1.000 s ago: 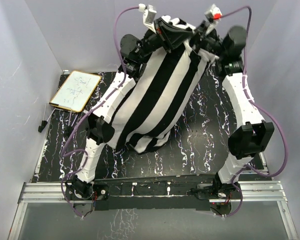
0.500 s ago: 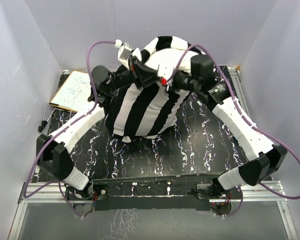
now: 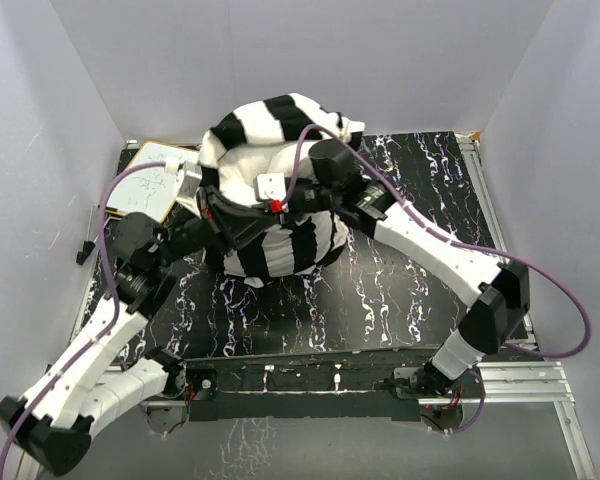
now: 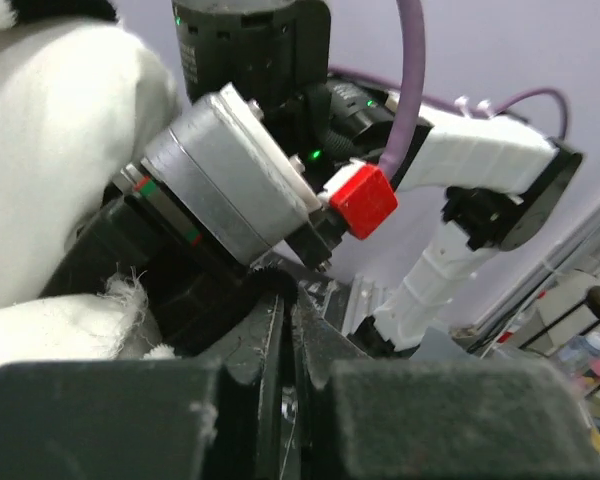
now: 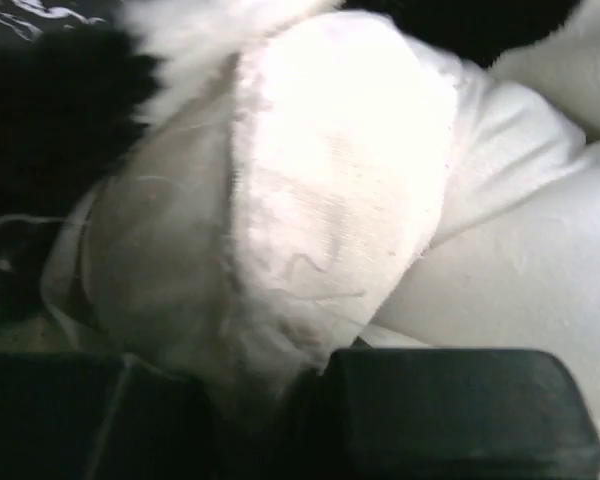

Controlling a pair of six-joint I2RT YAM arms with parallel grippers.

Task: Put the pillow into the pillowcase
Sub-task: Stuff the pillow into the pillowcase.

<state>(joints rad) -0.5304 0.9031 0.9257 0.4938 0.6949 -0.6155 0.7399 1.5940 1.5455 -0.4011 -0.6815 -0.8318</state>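
The black-and-white striped pillowcase (image 3: pixel 280 245) sits bunched on the table's middle. The white pillow (image 3: pixel 255 165) bulges out of its open top. Both grippers meet at the front rim of that opening. My left gripper (image 3: pixel 235 222) is shut, with a black edge of the pillowcase (image 4: pixel 272 283) pinched at its tips (image 4: pixel 290 310). In the left wrist view the pillow (image 4: pixel 60 130) fills the left side. My right gripper (image 3: pixel 265 212) is shut on a white fold of the pillowcase (image 5: pixel 310 200), with the pillow (image 5: pixel 520 250) just to its right. Its fingertips (image 5: pixel 300 400) are buried in cloth.
A small whiteboard (image 3: pixel 145 180) lies at the table's back left, partly behind the left arm. Grey walls stand close on three sides. The right arm's elbow (image 3: pixel 500 300) hangs over the table's right part. A metal rail (image 3: pixel 310 385) runs along the near edge.
Both arms have come down and leftward from high at the back. The pillowcase, which hung stretched from the grippers, now sits bunched on the table with the pillow showing at the top.
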